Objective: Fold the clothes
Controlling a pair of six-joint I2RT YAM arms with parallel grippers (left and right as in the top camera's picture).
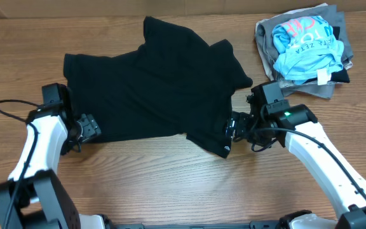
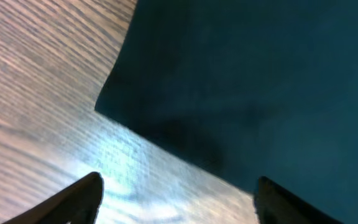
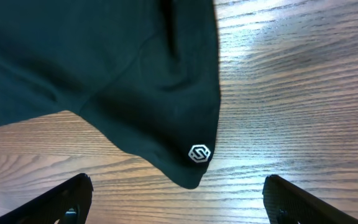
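Right now both hands sit at the shirt's lower edge. The left hand (image 1: 91,126) has its fingers apart with nothing between them; in its wrist view a shirt corner lies just above it. The right hand (image 1: 230,129) is likewise spread and empty, with the pointed corner bearing a small white logo (image 3: 199,153) just ahead. The black shirt (image 1: 151,89) lies rumpled mid-bench (image 1: 170,187), its long axis left to right, and each hand is about equally near. Dark folds hide which edge is hem or sleeve, and no neck tag shows.
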